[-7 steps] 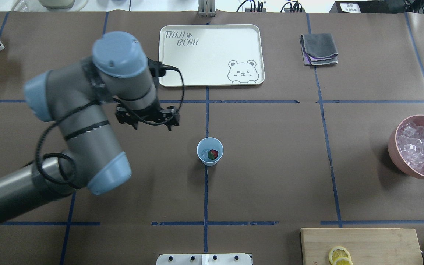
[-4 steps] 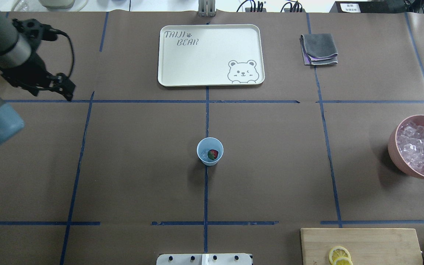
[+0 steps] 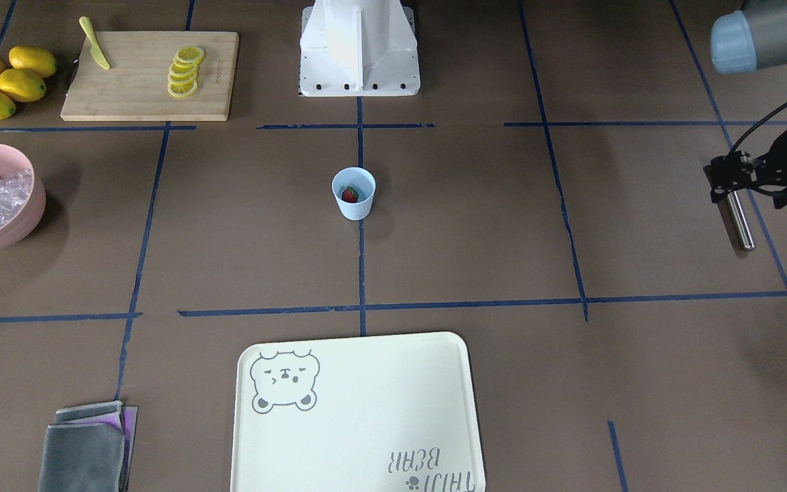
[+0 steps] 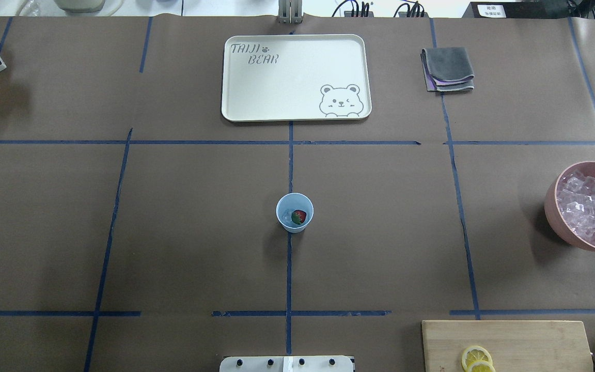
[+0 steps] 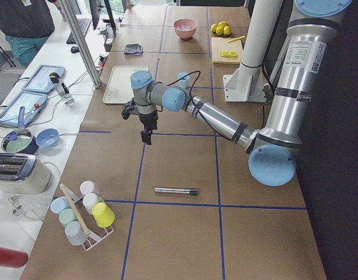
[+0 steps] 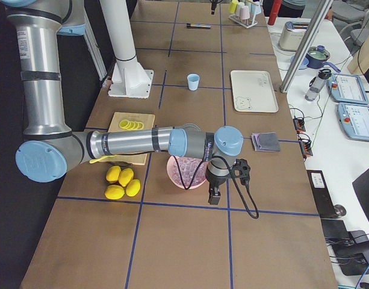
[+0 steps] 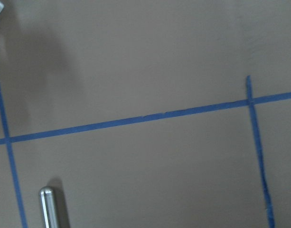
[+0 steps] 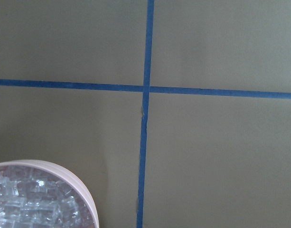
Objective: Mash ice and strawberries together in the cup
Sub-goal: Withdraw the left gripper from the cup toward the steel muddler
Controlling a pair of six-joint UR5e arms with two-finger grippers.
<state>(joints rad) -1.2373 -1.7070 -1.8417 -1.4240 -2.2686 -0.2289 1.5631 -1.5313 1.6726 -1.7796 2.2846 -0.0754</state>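
Across the table (image 4: 380, 258), the two arms are spread to opposite ends. The left arm (image 5: 214, 119) reaches toward the robot's left with its wrist pointed down, and the left gripper (image 5: 146, 137) hangs above the surface, carrying nothing. Its jaws stand wide open. The right arm (image 6: 136, 142) extends the other way, with the right gripper (image 6: 213, 197) just beside the pink bowl (image 4: 551, 206) of ice (image 4: 589, 206). Only a side view shows it, so its opening cannot be told.

A metal rod (image 5: 176, 191) lies flat on the table near the left gripper but apart from it. The cup (image 3: 354, 208) stands upright at the table's centre on a blue tape line, well apart from both grippers. The strawberry (image 4: 300, 216) sits inside it, with what appears to be a little ice alongside — too small to confirm.

Step in hand, as judged: fetch the rod as the mashing tool.
- Centre the gripper over the rod's middle, jaws across its long axis — a round, polished shaft is likely to roll if touched on one side first.
- Descend vertically and close only once the shaft is flanked on both sides.
- Grip firmly, since smooth metal may slip or swing when raised.
- Bring the rod upright before approaching the cup, which looks light and may tip under a sideways load.
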